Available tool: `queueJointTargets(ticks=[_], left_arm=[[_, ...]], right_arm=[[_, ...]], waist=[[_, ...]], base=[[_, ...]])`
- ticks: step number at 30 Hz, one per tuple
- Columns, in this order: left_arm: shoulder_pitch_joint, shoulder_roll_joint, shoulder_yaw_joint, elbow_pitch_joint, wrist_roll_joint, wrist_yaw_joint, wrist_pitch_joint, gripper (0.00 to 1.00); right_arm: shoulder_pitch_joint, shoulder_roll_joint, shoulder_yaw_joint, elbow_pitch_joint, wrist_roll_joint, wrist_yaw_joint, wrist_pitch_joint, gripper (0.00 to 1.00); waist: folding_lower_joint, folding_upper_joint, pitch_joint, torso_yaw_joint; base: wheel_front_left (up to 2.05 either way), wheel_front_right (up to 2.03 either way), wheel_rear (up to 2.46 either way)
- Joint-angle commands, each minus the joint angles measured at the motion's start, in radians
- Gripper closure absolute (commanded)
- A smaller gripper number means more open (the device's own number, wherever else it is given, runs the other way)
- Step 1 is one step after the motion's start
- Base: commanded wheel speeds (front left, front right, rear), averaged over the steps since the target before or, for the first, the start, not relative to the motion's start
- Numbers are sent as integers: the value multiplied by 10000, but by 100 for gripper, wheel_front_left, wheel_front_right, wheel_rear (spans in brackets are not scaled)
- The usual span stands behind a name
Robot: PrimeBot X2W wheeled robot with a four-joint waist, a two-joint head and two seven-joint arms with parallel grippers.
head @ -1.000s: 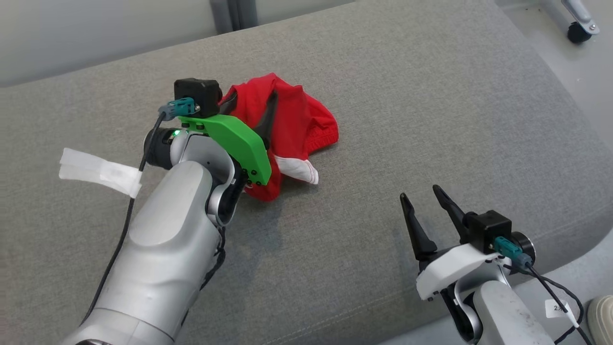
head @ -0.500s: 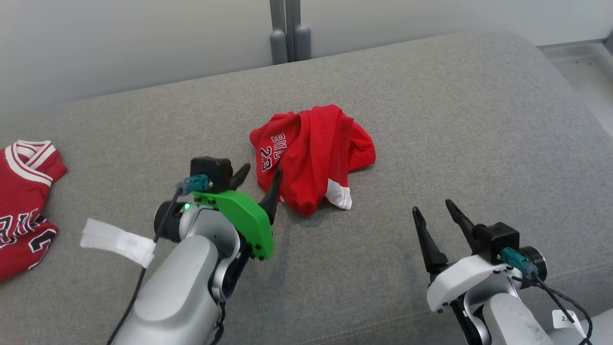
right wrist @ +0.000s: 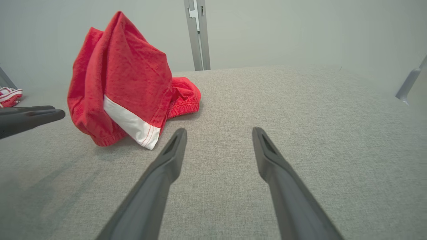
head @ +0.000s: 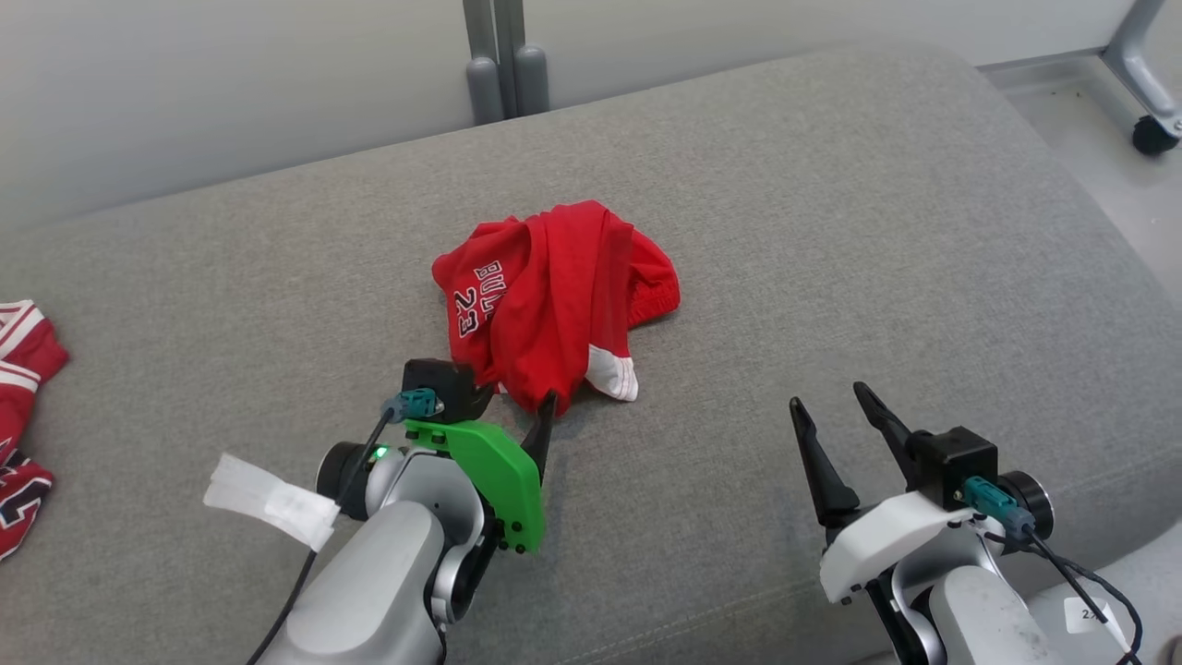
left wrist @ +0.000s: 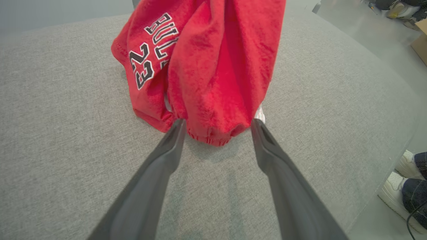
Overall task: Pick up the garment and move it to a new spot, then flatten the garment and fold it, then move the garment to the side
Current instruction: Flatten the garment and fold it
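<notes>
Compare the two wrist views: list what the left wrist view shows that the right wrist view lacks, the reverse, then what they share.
Left wrist view: the 23 print on the garment and a person's shoes. Right wrist view: a second red-and-white jersey at the far left, and the open right tool short of the garment. Both: the crumpled red garment on the grey cushion, with the open left tool at its near hem.

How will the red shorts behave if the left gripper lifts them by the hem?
Probably floppy: the red shorts lie crumpled in soft folds, so they'd sag and unfold. Likely light, thin fabric. The open left gripper at the hem may catch one layer.
</notes>
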Motion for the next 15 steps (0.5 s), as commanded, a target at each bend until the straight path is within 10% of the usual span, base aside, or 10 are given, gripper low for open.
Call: queueJointTargets(ticks=[1, 8, 10, 15], left_arm=[[-188, 64, 41, 82, 3, 101, -42, 0], [-678, 1, 73, 984, 157, 316, -253, 0], [-842, -5, 71, 1196, 217, 361, -353, 100], [-1186, 263, 267, 1351, 347, 563, -780, 100]], right_arm=[[56, -17, -2, -52, 0, -3, 2, 0], [97, -17, -31, -85, 50, -3, -44, 0], [57, -15, -41, -103, 80, -3, -47, 0], [-22, -15, -135, -35, 124, -3, -127, 0]], waist=[[0, -1, 220, -292], [0, -1, 410, -516], [0, -1, 450, -495], [0, -1, 455, -291]], base=[[0, 0, 0], [0, 0, 0], [0, 0, 0], [0, 0, 0]])
